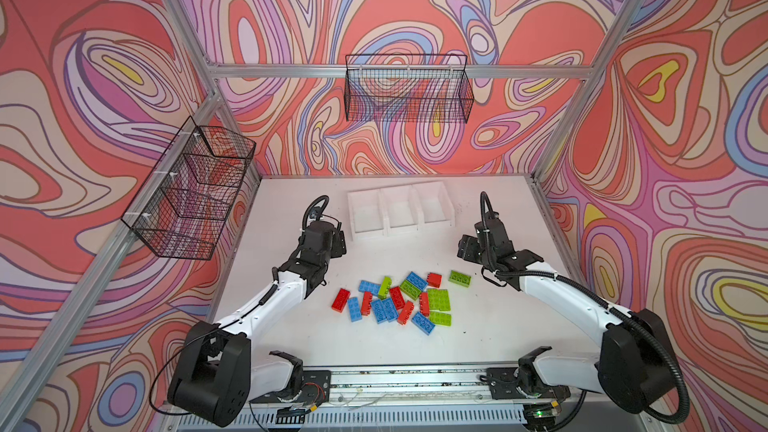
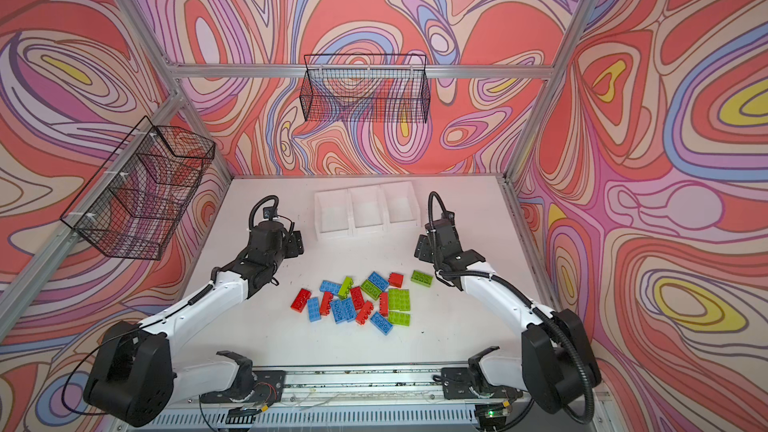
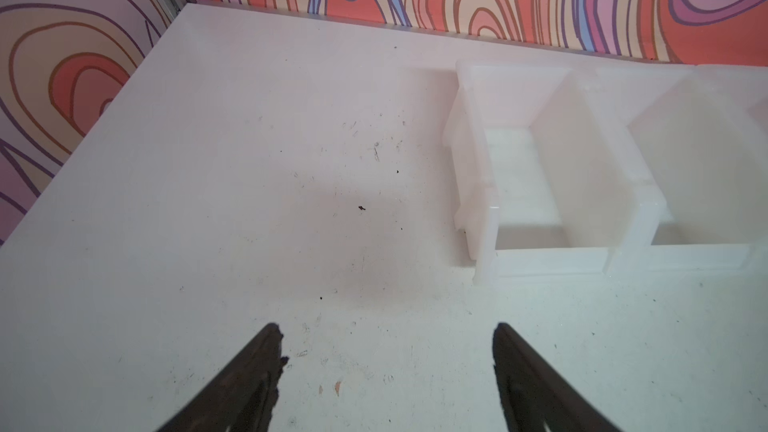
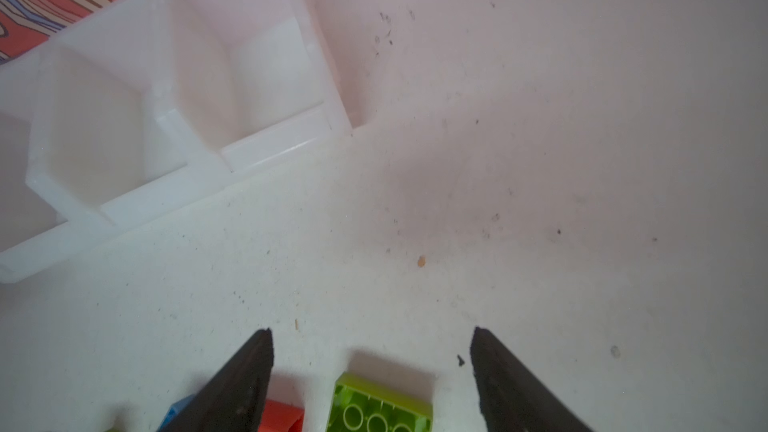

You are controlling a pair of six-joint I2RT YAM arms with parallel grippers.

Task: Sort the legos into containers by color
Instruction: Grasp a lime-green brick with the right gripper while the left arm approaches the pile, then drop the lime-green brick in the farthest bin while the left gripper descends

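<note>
My left hand [image 3: 386, 328] hangs released and empty over bare desk [image 3: 208, 201] beside the containers [image 1: 384, 211], all three empty, their row running crosswise. The legos [image 1: 399, 301] lie jumbled mid-desk between my arms, unsorted. My right hand [image 4: 372, 331], released too, hovers near the outlying lime brick [image 4: 382, 405], long axis crosswise, probably the easiest first pick.

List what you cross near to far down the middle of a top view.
Aluminium rail at the front edge → legos scattered on the table → containers, three white ones in a row → black wire basket on the back wall.
</note>
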